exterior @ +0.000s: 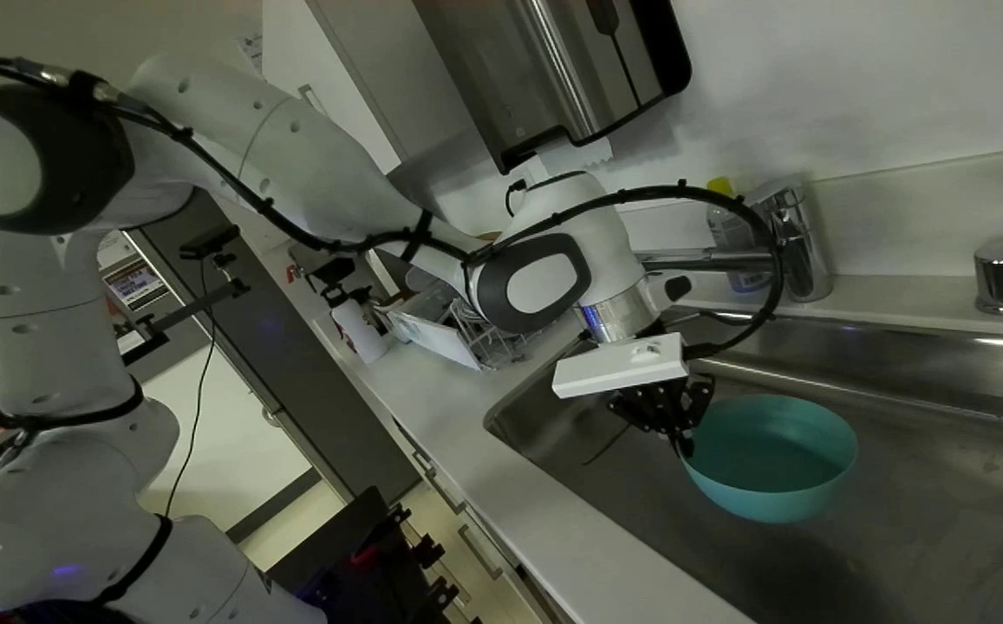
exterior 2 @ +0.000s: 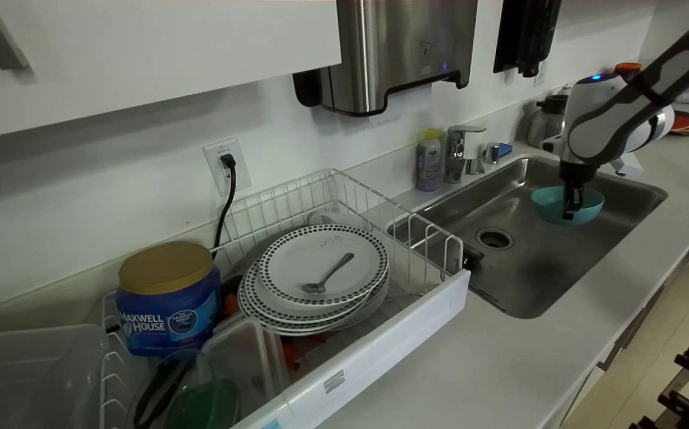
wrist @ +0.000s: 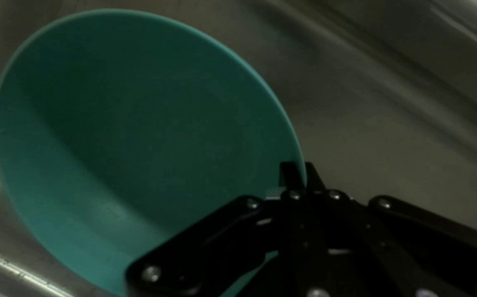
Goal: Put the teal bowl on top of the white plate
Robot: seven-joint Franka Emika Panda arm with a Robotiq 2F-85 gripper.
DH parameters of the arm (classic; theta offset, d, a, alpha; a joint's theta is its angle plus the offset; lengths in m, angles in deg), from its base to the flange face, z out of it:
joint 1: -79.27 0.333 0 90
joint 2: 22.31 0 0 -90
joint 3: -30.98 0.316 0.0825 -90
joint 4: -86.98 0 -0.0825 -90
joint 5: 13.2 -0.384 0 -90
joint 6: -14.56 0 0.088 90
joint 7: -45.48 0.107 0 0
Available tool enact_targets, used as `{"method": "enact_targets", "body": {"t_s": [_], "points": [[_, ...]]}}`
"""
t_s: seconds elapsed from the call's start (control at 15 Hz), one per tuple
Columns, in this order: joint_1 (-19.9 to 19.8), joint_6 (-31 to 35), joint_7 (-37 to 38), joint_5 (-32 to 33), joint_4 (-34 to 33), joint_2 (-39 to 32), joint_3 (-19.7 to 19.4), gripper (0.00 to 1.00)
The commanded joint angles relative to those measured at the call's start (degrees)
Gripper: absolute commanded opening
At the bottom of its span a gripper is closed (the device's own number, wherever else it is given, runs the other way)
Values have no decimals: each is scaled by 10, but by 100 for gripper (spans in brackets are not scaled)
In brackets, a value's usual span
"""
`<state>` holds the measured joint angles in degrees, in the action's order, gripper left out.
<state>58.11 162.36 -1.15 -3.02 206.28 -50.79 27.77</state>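
The teal bowl (exterior: 774, 455) is upright in or just over the steel sink, and also shows in an exterior view (exterior 2: 549, 202). It looks raised off the sink floor, but its height is hard to judge. My gripper (exterior: 683, 446) is shut on the bowl's rim, one finger inside the wall and one outside, as the wrist view shows at the fingertips (wrist: 304, 175). The bowl (wrist: 139, 123) fills the left of that view. The white plate (exterior 2: 293, 262), with a dark dotted rim, tops a stack of plates in the dish rack. A spoon (exterior 2: 326, 275) lies on it.
The white wire dish rack (exterior 2: 374, 357) stands beside the sink (exterior 2: 517, 298), its side wall between plates and sink. It also holds a blue coffee tub (exterior 2: 168, 322) and clear containers. A faucet (exterior: 796, 243) and spray bottle (exterior 2: 429, 161) stand behind the sink. A towel dispenser (exterior 2: 410, 47) hangs above.
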Motion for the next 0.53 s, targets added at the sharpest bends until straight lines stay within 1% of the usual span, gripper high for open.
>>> {"method": "enact_targets", "body": {"t_s": [0.0,0.13,0.2,0.33,0.47], "points": [[6,0,-3,-5,-4,-5,-6,4],[6,0,-3,-5,-6,-10,-7,4],[6,9,-6,-3,-9,-12,-5,1],[20,42,-5,25,16,13,-13,1],[32,98,-14,58,71,64,-18,1]]}}
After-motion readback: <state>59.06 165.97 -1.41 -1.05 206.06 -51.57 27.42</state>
